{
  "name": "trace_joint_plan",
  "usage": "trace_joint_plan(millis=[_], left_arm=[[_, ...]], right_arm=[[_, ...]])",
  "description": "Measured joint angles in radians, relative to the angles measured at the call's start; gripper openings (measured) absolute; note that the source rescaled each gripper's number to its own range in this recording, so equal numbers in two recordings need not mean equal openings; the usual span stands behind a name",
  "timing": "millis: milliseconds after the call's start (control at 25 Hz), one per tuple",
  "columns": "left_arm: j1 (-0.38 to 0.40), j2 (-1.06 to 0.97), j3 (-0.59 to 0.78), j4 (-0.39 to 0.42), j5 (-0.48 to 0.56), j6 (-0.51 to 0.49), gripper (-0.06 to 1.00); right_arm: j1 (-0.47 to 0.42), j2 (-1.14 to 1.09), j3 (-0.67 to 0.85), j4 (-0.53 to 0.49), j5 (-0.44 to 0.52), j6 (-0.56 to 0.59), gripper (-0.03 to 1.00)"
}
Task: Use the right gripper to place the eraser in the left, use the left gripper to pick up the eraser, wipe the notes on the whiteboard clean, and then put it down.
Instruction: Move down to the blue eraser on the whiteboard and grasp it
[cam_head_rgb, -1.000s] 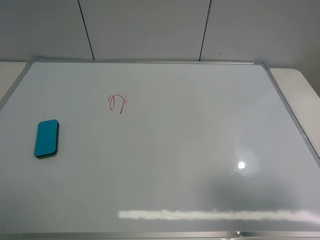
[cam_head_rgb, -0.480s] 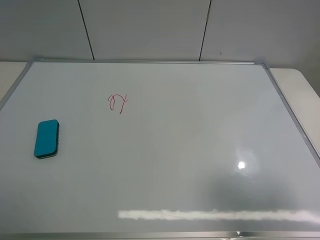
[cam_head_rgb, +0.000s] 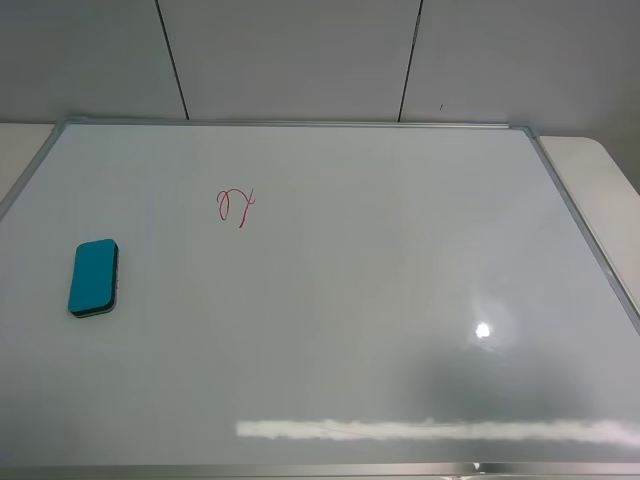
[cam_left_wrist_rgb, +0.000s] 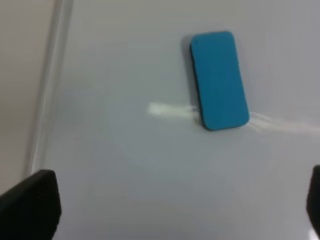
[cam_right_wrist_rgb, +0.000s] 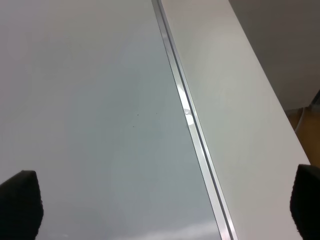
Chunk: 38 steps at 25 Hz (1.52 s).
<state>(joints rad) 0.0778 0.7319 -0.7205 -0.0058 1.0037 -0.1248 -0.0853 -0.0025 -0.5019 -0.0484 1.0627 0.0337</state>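
**Teal eraser (cam_head_rgb: 94, 278) lies flat on the whiteboard (cam_head_rgb: 350, 300); both pincers are released and empty.**
Only the high view shows the red looped notes (cam_head_rgb: 236, 206), farther up the board and apart from the eraser; the arms show in the wrist views alone. The left pincer (cam_left_wrist_rgb: 172, 210) hangs with its black tips spread wide, the rounded oblong eraser (cam_left_wrist_rgb: 219, 80) ahead of it, untouched, on glossy white. The right pincer (cam_right_wrist_rgb: 162, 205), equally spread, sees the thin silver frame (cam_right_wrist_rgb: 192, 125) and the pale matte surface (cam_right_wrist_rgb: 240, 100) beside it.
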Motion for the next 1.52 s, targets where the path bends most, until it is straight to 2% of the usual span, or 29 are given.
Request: trace_joint_plan(millis=[320,720,1080,1520], left_arm=[[0.0,0.319,-0.095,-0.005,0.005,-0.09,1.0],[-0.012,0.518,-0.106,-0.031,-0.03,-0.114,1.0],[-0.169,0.637,-0.107,-0.012,-0.158,-0.198,1.0],[-0.178,0.869,-0.107,-0.027,-0.328,-0.208,1.0]], right_arm=[[0.0,0.0,0.0,0.0,0.0,0.0,1.0],[0.0,0.0,0.0,0.0,-0.001,-0.002,1.0],[0.0,0.0,0.0,0.0,-0.004,-0.002,1.0],[0.0,0.0,0.0,0.0,-0.004,-0.002,1.0]])
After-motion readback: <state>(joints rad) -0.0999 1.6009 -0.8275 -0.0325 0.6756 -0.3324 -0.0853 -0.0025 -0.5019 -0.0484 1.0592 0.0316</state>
